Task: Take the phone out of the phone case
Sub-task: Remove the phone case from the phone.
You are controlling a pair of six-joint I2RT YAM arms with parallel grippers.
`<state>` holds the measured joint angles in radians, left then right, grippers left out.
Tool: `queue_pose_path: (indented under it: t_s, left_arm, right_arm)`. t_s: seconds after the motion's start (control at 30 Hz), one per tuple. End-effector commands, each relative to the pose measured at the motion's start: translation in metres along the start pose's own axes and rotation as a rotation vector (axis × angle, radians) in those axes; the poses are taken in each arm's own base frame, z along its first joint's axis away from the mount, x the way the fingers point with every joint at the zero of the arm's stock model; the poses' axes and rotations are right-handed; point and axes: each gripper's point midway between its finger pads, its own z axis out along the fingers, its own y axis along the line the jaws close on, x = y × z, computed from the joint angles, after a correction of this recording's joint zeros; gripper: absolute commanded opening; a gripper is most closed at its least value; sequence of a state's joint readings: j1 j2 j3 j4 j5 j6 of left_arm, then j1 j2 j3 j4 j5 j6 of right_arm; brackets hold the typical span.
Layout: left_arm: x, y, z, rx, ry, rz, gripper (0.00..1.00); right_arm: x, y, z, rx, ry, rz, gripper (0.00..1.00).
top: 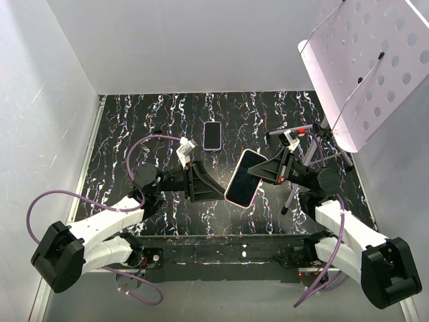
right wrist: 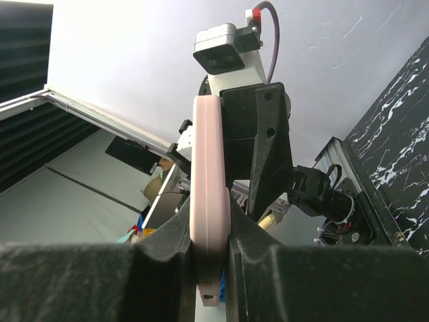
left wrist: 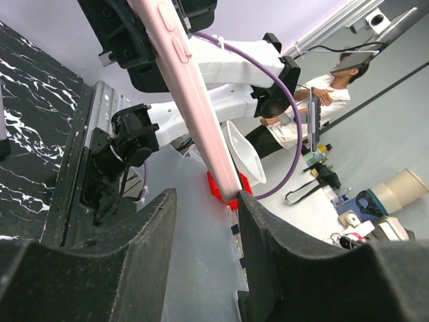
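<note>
Pinching the pink case [right wrist: 208,174] across its front and back, the right claw [right wrist: 209,245] is pressed together on one end. It holds the case up off the worktop [top: 134,121], tilted, between the two arms. That grip looks chosen to leave the other end and the long sides free for the second arm to work on.

The dark face inside the pink rim is most likely the phone [top: 245,176], seated in the case, though the pictures do not settle it.

Opposite, the left claw [top: 209,184] is partly open with nothing in it. Its fingers [left wrist: 141,255] stand either side of the case's free end and appear just short of touching. In its own camera the buttoned side of the case runs straight down into the gap, so it seems lined up to catch an edge and peel or push.

Farther out, a phone-shaped slab [top: 212,135] with a lilac rim lies flat on the worktop, well apart from both claws.
</note>
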<state>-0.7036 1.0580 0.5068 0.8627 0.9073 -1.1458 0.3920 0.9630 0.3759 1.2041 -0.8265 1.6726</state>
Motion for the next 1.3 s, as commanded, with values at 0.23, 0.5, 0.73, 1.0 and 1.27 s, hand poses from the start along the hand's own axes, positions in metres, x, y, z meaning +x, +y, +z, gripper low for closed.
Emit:
queue_pose_path:
  t_s: [0.23,0.5,0.73,1.0,1.27]
  left_arm:
    - [-0.004,-0.021,0.005,0.079,-0.001,0.055,0.38]
    - [-0.004,-0.023,0.007,0.095,0.008,0.058,0.31]
    - [-0.007,-0.022,0.011,0.112,0.011,0.067,0.12]
    - [-0.007,-0.027,0.009,0.163,-0.004,0.242,0.0]
    - [-0.022,-0.005,0.024,0.178,-0.026,0.28,0.0]
  right_arm:
    - [-0.008,0.01,0.002,-0.054,-0.039,-0.069,0.01]
    - [-0.009,0.013,0.002,-0.066,-0.041,-0.067,0.01]
    - [-0.008,0.014,0.002,-0.062,-0.033,-0.064,0.01]
    - [-0.008,0.039,0.008,-0.081,-0.006,0.005,0.01]
    - [-0.009,0.067,0.0,-0.229,-0.028,0.154,0.01]
